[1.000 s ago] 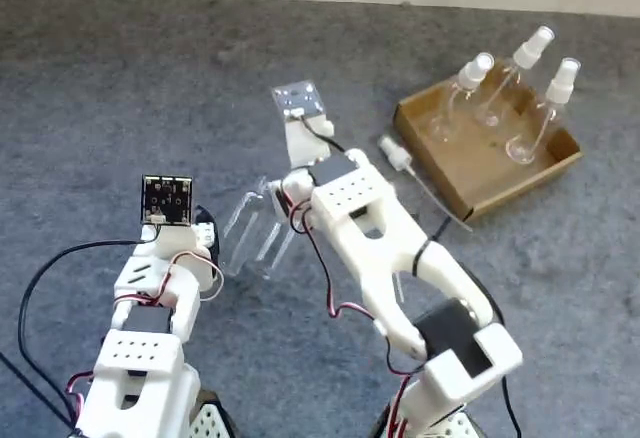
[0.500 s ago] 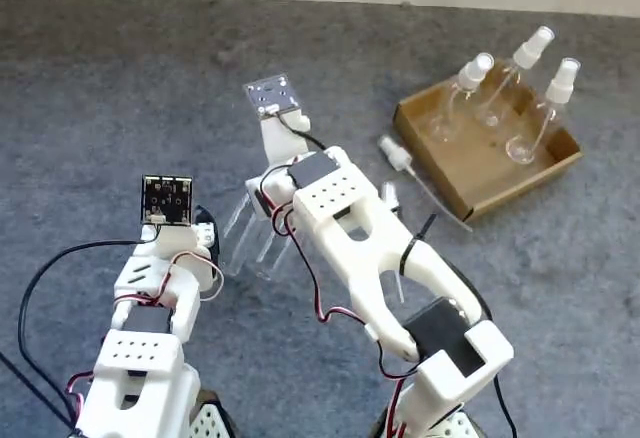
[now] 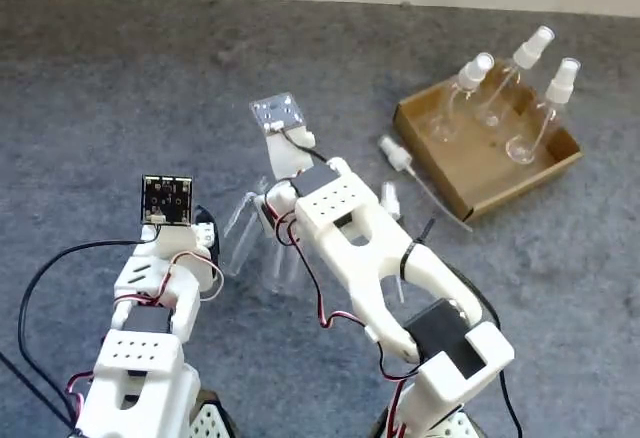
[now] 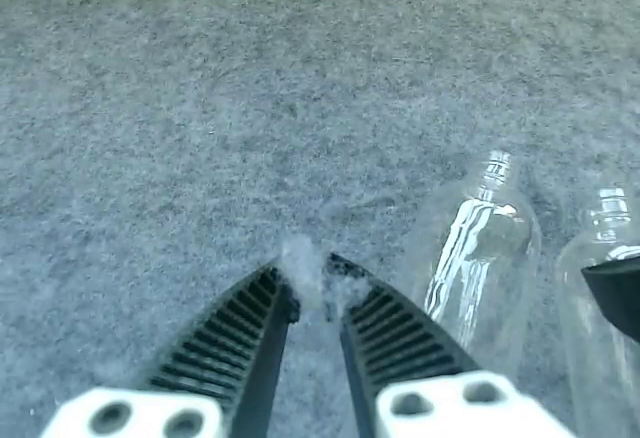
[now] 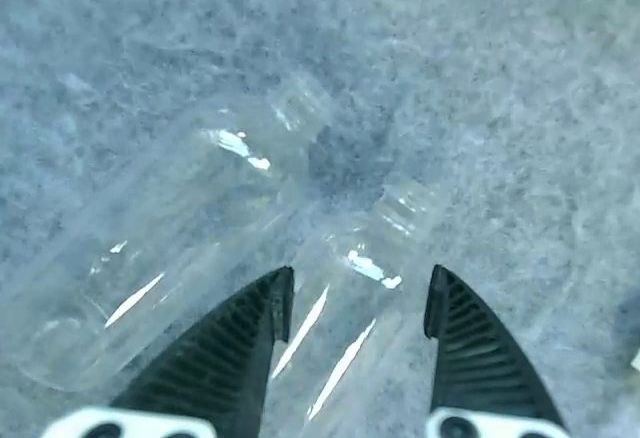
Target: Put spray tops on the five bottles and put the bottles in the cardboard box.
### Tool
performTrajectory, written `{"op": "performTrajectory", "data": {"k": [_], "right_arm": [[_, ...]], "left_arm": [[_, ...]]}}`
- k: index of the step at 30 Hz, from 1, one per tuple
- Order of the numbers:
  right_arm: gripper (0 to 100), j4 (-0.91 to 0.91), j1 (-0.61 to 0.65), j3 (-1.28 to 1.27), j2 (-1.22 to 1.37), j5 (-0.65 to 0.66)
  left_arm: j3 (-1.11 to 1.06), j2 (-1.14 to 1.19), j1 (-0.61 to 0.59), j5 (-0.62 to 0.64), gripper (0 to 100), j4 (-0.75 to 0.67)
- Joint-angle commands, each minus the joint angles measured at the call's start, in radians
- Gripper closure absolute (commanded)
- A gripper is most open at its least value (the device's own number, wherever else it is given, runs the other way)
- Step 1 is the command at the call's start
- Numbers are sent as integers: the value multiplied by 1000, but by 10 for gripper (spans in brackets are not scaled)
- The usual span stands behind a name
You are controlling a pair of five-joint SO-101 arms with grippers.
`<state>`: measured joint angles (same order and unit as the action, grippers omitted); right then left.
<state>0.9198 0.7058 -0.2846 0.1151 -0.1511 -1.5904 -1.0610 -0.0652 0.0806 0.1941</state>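
Two clear bottles without tops lie side by side on the grey carpet. The right gripper [image 5: 360, 276] is open, one finger on either side of one bottle [image 5: 345, 308], close to its sides. Beside it lies the other bottle [image 5: 190, 218]. From above, the right arm [image 3: 335, 203] hangs over these bottles [image 3: 285, 258] [image 3: 243, 230]. The left gripper [image 4: 312, 276] hangs a little above the carpet, fingers nearly together and holding nothing, with a bottle [image 4: 475, 248] just beside it. Two loose spray tops [image 3: 396, 153] [image 3: 390, 198] lie between the arm and the cardboard box [image 3: 440, 173].
Three bottles with spray tops stand in the box. One loose spray top's thin tube [image 3: 440, 203] stretches along the box's front edge. Open carpet lies to the left and behind.
The right arm has moved a little and is still over the two bottles. The bottle nearer that arm has turned and slid a little toward the arms.
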Motion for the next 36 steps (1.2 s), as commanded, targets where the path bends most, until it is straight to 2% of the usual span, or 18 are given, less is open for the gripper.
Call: {"op": "performTrajectory", "data": {"k": [1, 36], "right_arm": [[817, -10, 12, -12, -13, -3], [817, -8, 5, -50, -15, -3]], "left_arm": [[67, -4, -8, -9, 993, -17], [67, -7, -7, -9, 993, -17]]}}
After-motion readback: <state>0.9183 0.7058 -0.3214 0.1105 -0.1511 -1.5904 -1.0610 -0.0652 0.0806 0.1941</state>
